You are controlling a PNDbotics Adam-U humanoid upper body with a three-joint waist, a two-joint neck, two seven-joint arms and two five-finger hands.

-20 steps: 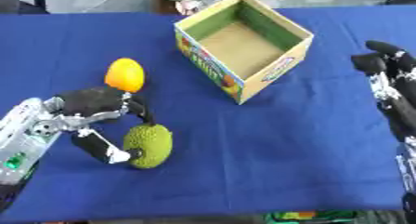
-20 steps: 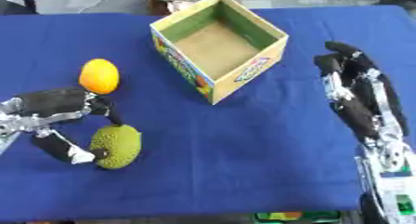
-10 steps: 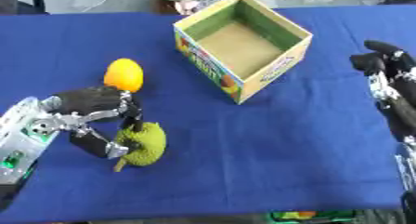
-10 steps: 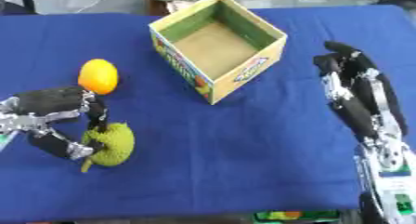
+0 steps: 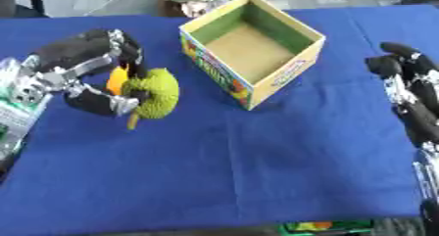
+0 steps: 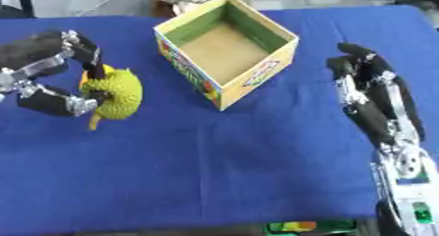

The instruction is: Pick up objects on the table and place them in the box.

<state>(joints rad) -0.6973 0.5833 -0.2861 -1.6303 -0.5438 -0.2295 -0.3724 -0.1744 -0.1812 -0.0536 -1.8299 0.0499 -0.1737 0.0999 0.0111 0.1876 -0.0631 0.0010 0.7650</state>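
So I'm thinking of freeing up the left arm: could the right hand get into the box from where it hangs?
Probably yes. The right hand hangs beside the box, whose top is open and looks empty, with only bare blue cloth between them.

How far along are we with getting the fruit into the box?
Nothing is done yet: the box shows only its bare bottom. In hand: the left hand is curled round the bumpy green fruit, held to the left of the box. Left to do: put it in, then fetch the orange fruit, which peeks out behind the green one. The right hand waits at the right.
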